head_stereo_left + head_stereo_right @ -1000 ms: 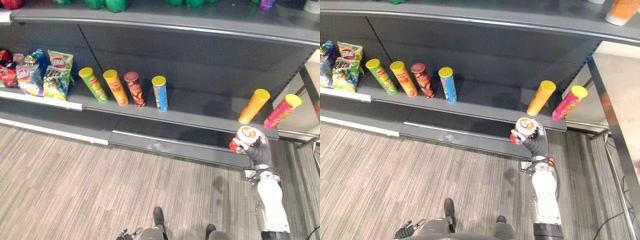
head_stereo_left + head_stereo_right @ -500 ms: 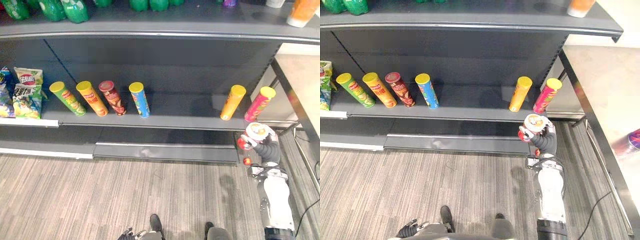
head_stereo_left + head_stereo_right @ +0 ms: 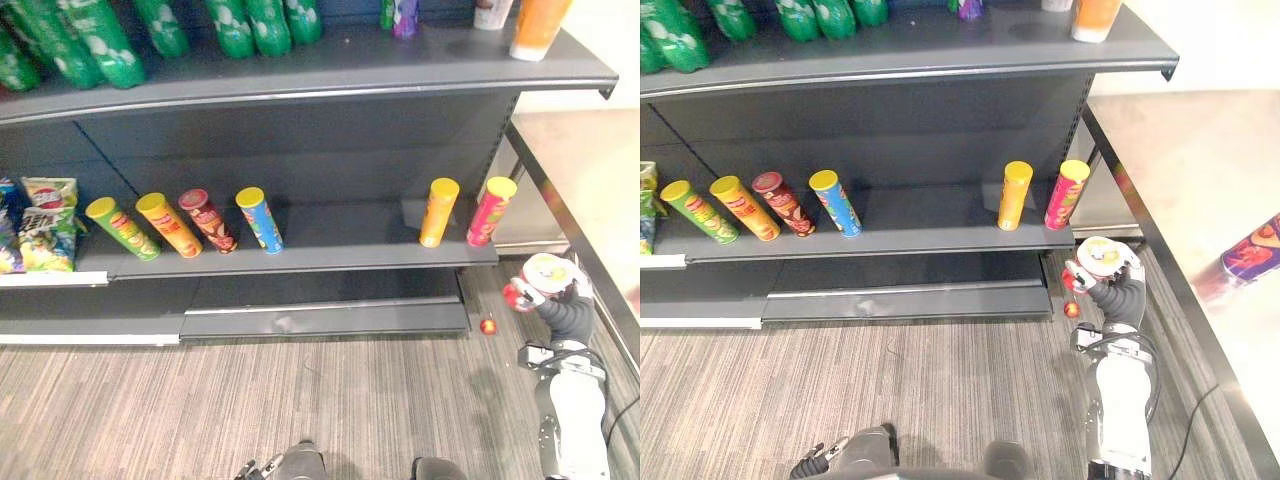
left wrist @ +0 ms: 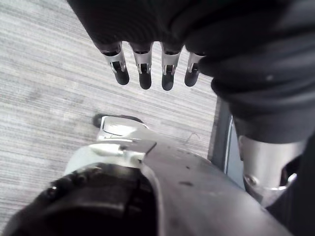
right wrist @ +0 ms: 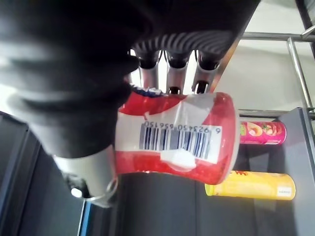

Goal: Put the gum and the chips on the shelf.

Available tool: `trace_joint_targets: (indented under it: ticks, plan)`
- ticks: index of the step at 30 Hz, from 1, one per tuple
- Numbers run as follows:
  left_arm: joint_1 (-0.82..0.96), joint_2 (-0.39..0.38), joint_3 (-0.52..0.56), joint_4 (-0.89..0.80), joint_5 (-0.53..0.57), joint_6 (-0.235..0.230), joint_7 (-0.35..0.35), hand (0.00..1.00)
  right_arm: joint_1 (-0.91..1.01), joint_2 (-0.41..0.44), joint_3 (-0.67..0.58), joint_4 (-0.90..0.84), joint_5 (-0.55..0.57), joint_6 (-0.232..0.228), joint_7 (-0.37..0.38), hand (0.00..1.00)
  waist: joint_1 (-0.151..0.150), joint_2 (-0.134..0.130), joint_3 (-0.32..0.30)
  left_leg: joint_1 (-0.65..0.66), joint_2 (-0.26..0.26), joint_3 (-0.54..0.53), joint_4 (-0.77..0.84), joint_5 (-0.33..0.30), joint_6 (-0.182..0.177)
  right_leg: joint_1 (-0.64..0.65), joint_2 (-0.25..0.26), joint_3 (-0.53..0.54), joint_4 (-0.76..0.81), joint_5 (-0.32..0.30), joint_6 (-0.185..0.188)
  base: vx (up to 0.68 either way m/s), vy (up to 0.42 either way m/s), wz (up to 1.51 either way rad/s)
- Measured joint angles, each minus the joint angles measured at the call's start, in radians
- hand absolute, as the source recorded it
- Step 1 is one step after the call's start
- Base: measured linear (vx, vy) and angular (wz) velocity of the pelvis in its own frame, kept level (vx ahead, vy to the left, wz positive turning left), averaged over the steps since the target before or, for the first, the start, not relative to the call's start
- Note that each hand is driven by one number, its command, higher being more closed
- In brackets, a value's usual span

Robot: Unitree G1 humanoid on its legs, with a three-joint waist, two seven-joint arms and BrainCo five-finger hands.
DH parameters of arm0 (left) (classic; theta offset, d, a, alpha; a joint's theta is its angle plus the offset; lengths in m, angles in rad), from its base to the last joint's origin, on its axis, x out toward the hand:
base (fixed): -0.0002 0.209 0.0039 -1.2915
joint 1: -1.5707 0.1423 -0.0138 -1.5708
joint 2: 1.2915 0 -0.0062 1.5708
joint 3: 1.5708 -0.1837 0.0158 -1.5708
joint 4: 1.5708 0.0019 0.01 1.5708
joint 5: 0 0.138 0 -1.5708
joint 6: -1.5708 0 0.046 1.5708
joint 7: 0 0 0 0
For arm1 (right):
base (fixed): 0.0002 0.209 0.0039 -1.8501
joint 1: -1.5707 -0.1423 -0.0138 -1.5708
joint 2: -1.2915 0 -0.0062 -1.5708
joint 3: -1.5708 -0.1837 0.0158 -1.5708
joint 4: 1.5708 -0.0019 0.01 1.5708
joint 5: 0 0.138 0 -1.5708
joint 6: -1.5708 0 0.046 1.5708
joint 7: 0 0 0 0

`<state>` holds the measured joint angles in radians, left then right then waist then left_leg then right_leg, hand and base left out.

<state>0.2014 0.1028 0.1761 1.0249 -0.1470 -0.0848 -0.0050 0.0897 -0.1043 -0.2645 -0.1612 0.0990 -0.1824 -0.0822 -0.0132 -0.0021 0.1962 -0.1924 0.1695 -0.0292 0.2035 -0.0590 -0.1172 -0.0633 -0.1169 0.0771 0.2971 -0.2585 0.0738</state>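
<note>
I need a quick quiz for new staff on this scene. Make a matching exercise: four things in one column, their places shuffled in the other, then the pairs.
Things:
1. gum tub
2. pink chip can
3. green bottles
4. snack bags

Places:
A. on the upper shelf
B. far right on the lower shelf
C. held in the right hand
D. far left on the lower shelf

Pairs: 1-C, 2-B, 3-A, 4-D
</note>
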Motion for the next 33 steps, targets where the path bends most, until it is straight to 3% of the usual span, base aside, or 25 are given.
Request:
trace_joint_targets:
  ticks: [1,2,3,4,5,7,12,15,16,18,21,24,25,26,28,33]
  plan:
    - [0.01,-0.01,0.0,0.001,0.002,0.0,0.005,0.0,-0.01,-0.004,0.004,0.002,0.0,0.0,0.0,1.0,0.004,0.019,-0.005,0.024,0.001,-0.02,-0.056,0.017,-0.02,-0.002,0.012,0.026,0.003,-0.003,0.026,0.13,0.223,-0.68]
    - [0.01,-0.011,0.004,0.002,0.002,0.0,0.006,0.0,-0.014,0.001,0.003,0.009,0.0,-0.001,0.0,1.0,0.01,0.02,-0.005,0.035,0.002,-0.014,-0.048,0.028,-0.062,0.0,0.009,0.049,0.008,-0.008,0.038,0.18,0.281,-0.8]
    - [0.003,0.002,0.01,0.005,0.003,-0.002,0.01,0.0,-0.004,0.012,0.018,0.017,-0.001,0.001,0.003,1.0,0.014,-0.019,-0.007,0.046,-0.029,0.018,-0.021,0.006,-0.035,0.006,-0.02,0.078,0.008,-0.004,0.05,0.21,0.299,-0.48]
    - [-0.014,0.02,0.005,0.012,0.005,0.0,0.012,0.0,-0.003,0.013,0.025,0.015,-0.002,0.001,0.005,1.0,0.0,-0.041,-0.008,0.038,-0.062,0.027,0.017,-0.023,-0.014,0.025,-0.055,0.086,-0.022,0.012,0.074,0.21,0.292,-0.25]
    - [-0.02,0.023,0.005,0.012,0.007,0.0,0.012,0.0,-0.005,0.013,0.025,0.014,-0.002,0.001,0.005,1.0,-0.007,-0.047,-0.008,0.039,-0.075,0.037,0.025,-0.032,-0.003,0.03,-0.068,0.091,-0.028,0.019,0.075,0.18,0.291,-0.08]
    - [-0.032,0.026,-0.013,0.011,0.013,-0.001,0.02,0.0,-0.009,0.013,0.027,0.012,-0.004,0.002,0.005,1.0,-0.01,-0.045,-0.01,0.053,-0.098,0.075,0.033,-0.057,0.027,0.027,-0.093,0.121,-0.033,0.065,0.07,0.11,0.224,-0.29]
    - [-0.033,0.031,-0.057,0.013,0.015,-0.001,0.022,0.0,-0.008,0.014,0.028,0.013,-0.014,0.008,0.006,1.0,-0.006,-0.029,-0.013,0.102,-0.116,0.158,0.003,-0.084,0.074,-0.032,-0.101,0.179,0.03,0.182,0.053,0.08,0.211,-0.51]
    - [-0.032,0.038,-0.078,0.019,0.015,-0.001,0.021,0.0,-0.009,0.016,0.04,0.017,-0.023,0.009,0.006,1.0,-0.005,-0.029,-0.012,0.151,-0.126,0.203,-0.014,-0.093,0.09,-0.077,-0.113,0.125,0.128,0.243,0.0,0.05,0.168,-0.37]
    - [-0.029,0.039,-0.085,0.022,0.015,-0.001,0.021,0.0,-0.012,0.016,0.054,0.028,-0.023,0.009,0.006,1.0,-0.002,-0.025,-0.009,0.192,-0.124,0.22,-0.033,-0.095,0.098,-0.078,-0.129,0.055,0.138,0.271,0.003,0.05,0.137,-0.44]
    - [-0.023,0.039,-0.087,0.023,0.015,-0.001,0.021,0.0,-0.027,0.016,0.086,0.053,-0.023,0.009,0.007,1.0,0.009,-0.018,-0.007,0.219,-0.113,0.244,-0.052,-0.096,0.1,-0.077,-0.142,-0.023,0.13,0.256,-0.006,0.02,0.066,-0.46]
    - [-0.036,0.05,-0.091,0.036,0.013,-0.001,0.019,0.0,-0.073,0.017,0.134,0.1,-0.023,0.009,0.019,1.0,0.023,-0.03,-0.009,0.219,-0.088,0.269,-0.059,-0.097,0.099,-0.082,-0.116,-0.129,-0.001,0.241,-0.016,0.0,-0.051,-0.29]
    - [-0.039,0.052,-0.091,0.04,0.012,0.0,0.02,0.0,-0.085,0.017,0.152,0.101,-0.023,0.009,0.021,1.0,0.032,-0.046,-0.007,0.213,-0.077,0.263,-0.013,-0.12,0.065,-0.077,-0.111,-0.132,-0.098,0.272,0.015,0.03,-0.146,0.1]
    - [-0.042,0.058,-0.09,0.041,0.01,0.0,0.021,0.0,-0.085,0.014,0.158,0.101,-0.023,0.01,0.022,1.0,0.037,-0.054,-0.001,0.208,-0.073,0.237,0.015,-0.137,0.043,-0.053,-0.109,-0.131,-0.107,0.258,0.062,0.05,-0.227,0.23]
    - [-0.042,0.058,-0.09,0.04,0.01,-0.002,0.021,0.0,-0.086,0.012,0.157,0.101,-0.023,0.01,0.021,1.0,0.041,-0.049,0.0,0.205,-0.063,0.228,0.021,-0.139,0.038,-0.044,-0.1,-0.136,-0.112,0.242,0.08,0.05,-0.279,0.38]
    - [-0.045,0.04,-0.088,0.041,0.002,-0.001,0.018,0.0,-0.087,-0.008,0.154,0.101,-0.022,0.013,0.02,1.0,0.039,-0.01,0.002,0.195,-0.014,0.175,0.002,-0.122,0.003,-0.023,-0.054,-0.202,-0.126,0.221,0.058,0.05,-0.283,0.47]
    - [-0.039,0.021,-0.027,0.042,-0.006,0.001,0.019,0.0,-0.087,-0.017,0.155,0.098,-0.019,0.02,0.023,1.0,0.042,-0.002,-0.002,0.194,0.04,0.069,-0.107,-0.034,-0.05,0.005,0.004,-0.329,-0.14,0.192,0.013,0.04,-0.22,0.62]
